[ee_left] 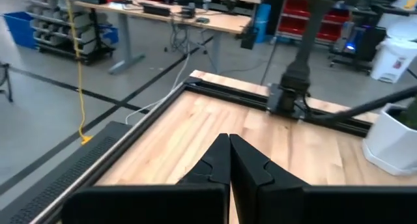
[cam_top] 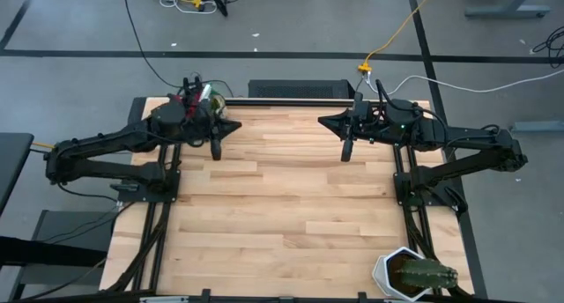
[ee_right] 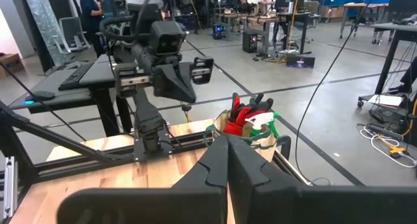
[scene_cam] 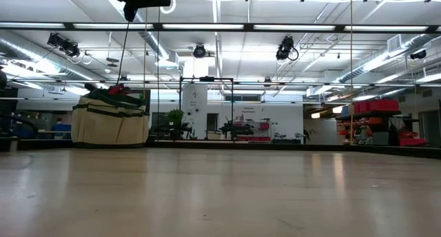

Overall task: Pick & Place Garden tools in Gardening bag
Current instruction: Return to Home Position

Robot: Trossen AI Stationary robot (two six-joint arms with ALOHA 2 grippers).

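The beige gardening bag (scene_cam: 110, 125) with green trim stands at the table's far left corner, partly hidden under my left arm in the high view (cam_top: 211, 99). The red-and-black glove (ee_right: 251, 113) and the green spray bottle (ee_right: 266, 123) stick up out of it. The shears and trowels do not show. My left gripper (cam_top: 217, 151) is shut and empty, held above the table just right of the bag. My right gripper (cam_top: 346, 151) is shut and empty, above the table's far right part.
A white pot with a green cactus (cam_top: 414, 274) stands at the table's near right corner and shows in the left wrist view (ee_left: 394, 133). The wooden tabletop (cam_top: 282, 215) between the arms is bare. A person (ee_right: 88, 9) stands in the room beyond the table.
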